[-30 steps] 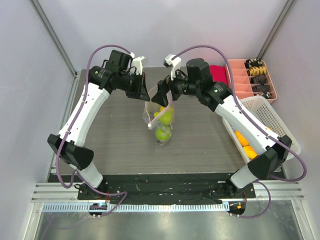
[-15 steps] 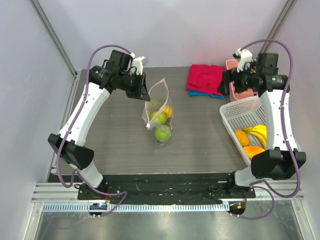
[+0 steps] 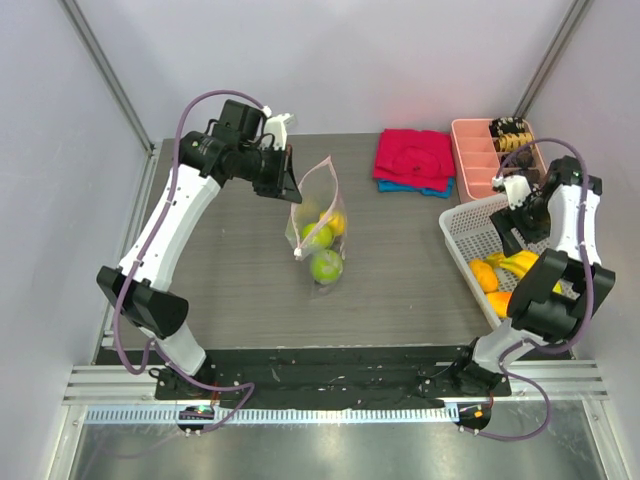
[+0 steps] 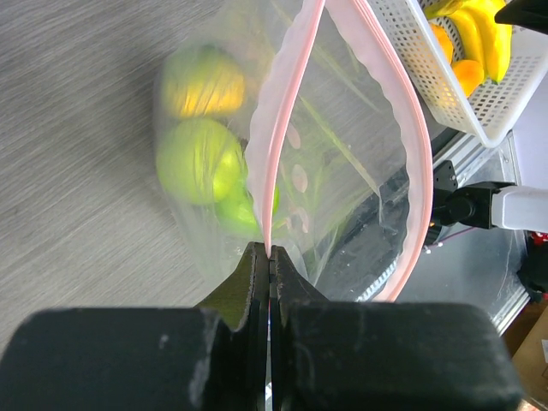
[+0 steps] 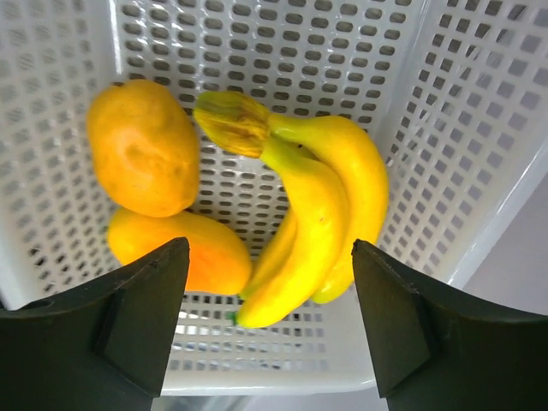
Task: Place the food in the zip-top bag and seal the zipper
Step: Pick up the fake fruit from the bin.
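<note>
Jaws of the left gripper [image 4: 270, 254] clamp the zipper [image 4: 287, 111], the zip-top bag [image 3: 318, 225] hanging below them onto the grey table [image 3: 230, 260]. The right gripper [image 5: 267, 257] gapes empty above bananas [image 5: 325, 214] in the basket [image 5: 257, 43]. Only the overhead view shows the red cloth [image 3: 412, 158].

1. No text, label, brand or number can be read in any view.
2. The zip-top bag [image 4: 342, 154] and the white basket [image 5: 282, 60] carry no legible markings.

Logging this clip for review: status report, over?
Left gripper shut on zipper, zip-top bag mouth open. Right gripper open above bananas in basket. Green fruits bagged. Nothing seen in the way.
</note>
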Controlling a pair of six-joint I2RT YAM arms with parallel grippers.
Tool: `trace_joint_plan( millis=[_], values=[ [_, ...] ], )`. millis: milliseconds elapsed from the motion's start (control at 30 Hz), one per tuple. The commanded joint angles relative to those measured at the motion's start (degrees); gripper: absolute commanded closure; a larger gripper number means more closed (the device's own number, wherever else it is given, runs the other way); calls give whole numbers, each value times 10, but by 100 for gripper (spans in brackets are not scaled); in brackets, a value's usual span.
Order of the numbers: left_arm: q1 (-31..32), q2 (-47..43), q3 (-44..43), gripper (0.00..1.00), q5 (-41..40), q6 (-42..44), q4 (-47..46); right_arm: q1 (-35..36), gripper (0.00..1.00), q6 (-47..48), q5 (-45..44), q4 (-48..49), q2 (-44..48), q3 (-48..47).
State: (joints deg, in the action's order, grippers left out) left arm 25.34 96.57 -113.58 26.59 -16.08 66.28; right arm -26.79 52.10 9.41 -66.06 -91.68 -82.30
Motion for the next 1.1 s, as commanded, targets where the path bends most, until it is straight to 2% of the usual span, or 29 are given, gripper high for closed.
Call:
trace_joint_plan(
  millis=[0, 133, 367, 667, 767, 867, 933, 1033, 1067],
  values=[
    [-4, 4, -22, 100, 14, 3, -7, 7, 19, 110, -79, 33, -37, -9],
    [-4, 4, -20, 100, 11, 5, -5, 9, 16, 134, -111, 25, -83, -16],
    [-4, 6, -16, 100, 8, 6, -6, 39, 16, 162, -143, 72, -93, 36],
    [-4, 12, -22, 100, 7, 8, -5, 83, 25, 194, -188, 146, -106, 79],
    [-4, 12, -21, 100, 7, 10, -4, 87, 37, 212, -199, 165, -104, 98],
    [-4, 11, -18, 100, 7, 12, -3, 89, 44, 225, -197, 167, -96, 111],
    [-4, 10, -17, 100, 7, 11, -3, 89, 44, 238, -193, 168, -85, 125],
    [-4, 9, -21, 100, 8, 12, -4, 89, 58, 248, -192, 174, -75, 141],
    [-4, 9, -21, 100, 7, 13, -3, 89, 65, 248, -190, 173, -73, 138]
  ],
)
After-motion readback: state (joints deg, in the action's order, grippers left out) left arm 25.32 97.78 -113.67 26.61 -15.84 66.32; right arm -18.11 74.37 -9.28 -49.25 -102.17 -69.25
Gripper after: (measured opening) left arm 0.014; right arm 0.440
